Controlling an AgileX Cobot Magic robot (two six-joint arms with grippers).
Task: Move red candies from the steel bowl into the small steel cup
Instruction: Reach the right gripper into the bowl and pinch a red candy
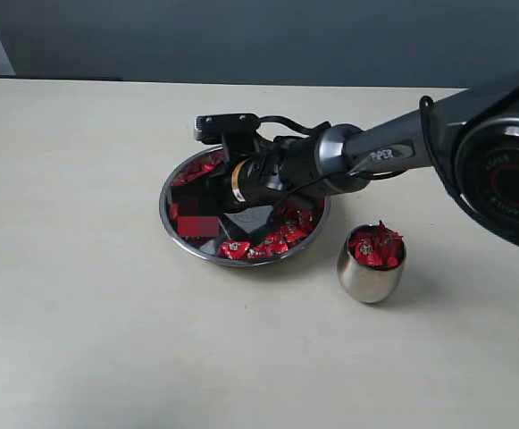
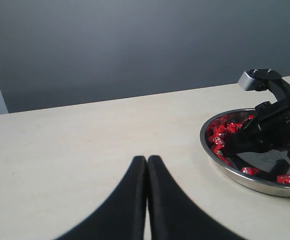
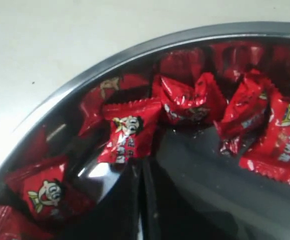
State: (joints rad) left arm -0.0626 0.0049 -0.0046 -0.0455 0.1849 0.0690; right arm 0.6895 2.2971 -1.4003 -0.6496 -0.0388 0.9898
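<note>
**Right jaws shut among candies in the bowl**

The bowl (image 1: 163, 214) is wide, shallow and mirror-bright, and sits mid-table. The cup (image 1: 371, 277), small and egg-sided, stands apart at its four o'clock, heaped with red. The candies (image 1: 277, 241), in shiny red wrappers with a pale cartoon face, line the bowl from four to seven o'clock and at eleven. The right gripper (image 3: 143, 170) is down in the bowl with its jaws closed. One candy touches their tips; whether it is pinched I cannot tell. The left gripper (image 2: 147, 160) has its jaws pressed together, well apart from the bowl. The table (image 1: 107, 357) is pale cream and matt, with a grey-blue wall (image 1: 286, 40) behind
</note>
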